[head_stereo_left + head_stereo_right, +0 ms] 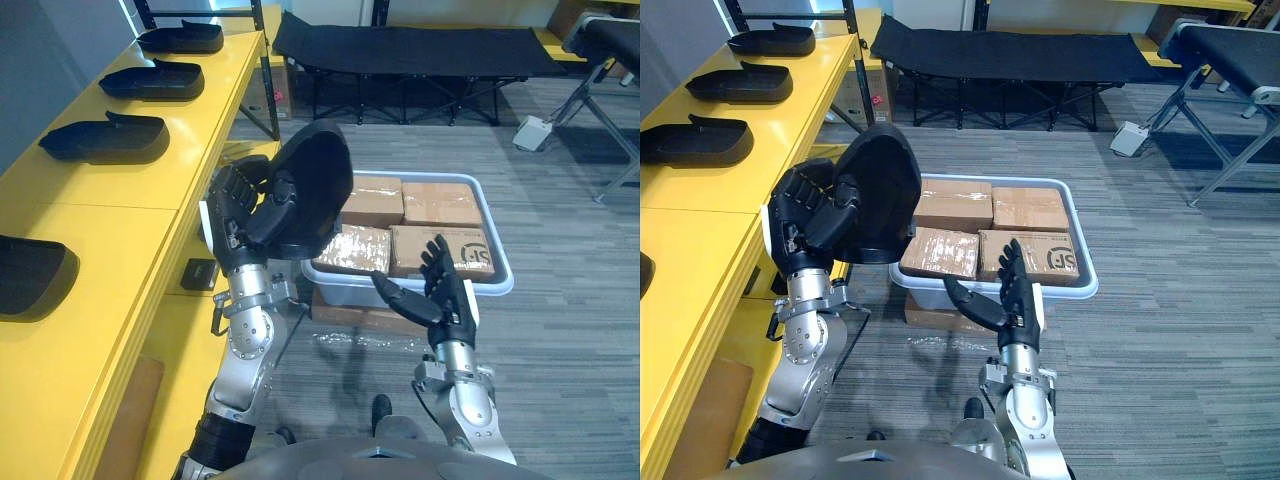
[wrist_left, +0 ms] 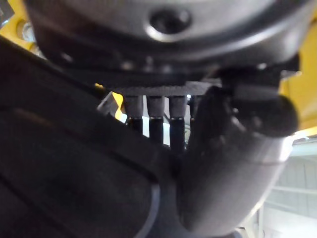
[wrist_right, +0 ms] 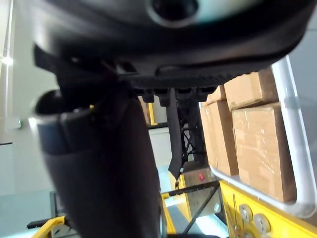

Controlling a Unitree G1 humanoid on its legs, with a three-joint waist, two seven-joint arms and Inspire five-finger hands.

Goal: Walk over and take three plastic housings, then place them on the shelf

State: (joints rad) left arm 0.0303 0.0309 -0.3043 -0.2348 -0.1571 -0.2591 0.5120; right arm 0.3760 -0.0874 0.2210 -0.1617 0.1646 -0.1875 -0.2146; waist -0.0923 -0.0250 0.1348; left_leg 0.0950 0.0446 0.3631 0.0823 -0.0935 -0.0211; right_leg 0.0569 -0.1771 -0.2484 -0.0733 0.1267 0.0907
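A long yellow shelf [image 1: 120, 210] runs down the left side of the room. Four black, shallow, scoop-shaped plastic housings [image 1: 105, 138] lie in a line on it, well apart from one another. The nearest sits at the shelf's left edge and the farthest up by the far corner.

Just off the shelf's right edge the left hand [image 1: 240, 215] is raised, its fingers [image 2: 154, 119] and thumb curled tight round the rim of a fifth black plastic housing [image 1: 315, 185]. That held housing stands tipped up on edge in the air, over the gap between the shelf and the tub.

To the right, on the grey carpeted floor [image 1: 560, 330], stands a pale rectangular plastic tub [image 1: 497, 262] packed with brown cardboard boxes [image 1: 440, 205] lying flat, side by side. I see what looks like another flat cardboard piece under the tub.

The right hand [image 1: 447, 297] hovers in front of the tub's near rim, palm turned inward, fingers straight and thumb spread, with nothing in it.

A black fabric folding cot [image 1: 420, 45] stands on the floor past the tub.
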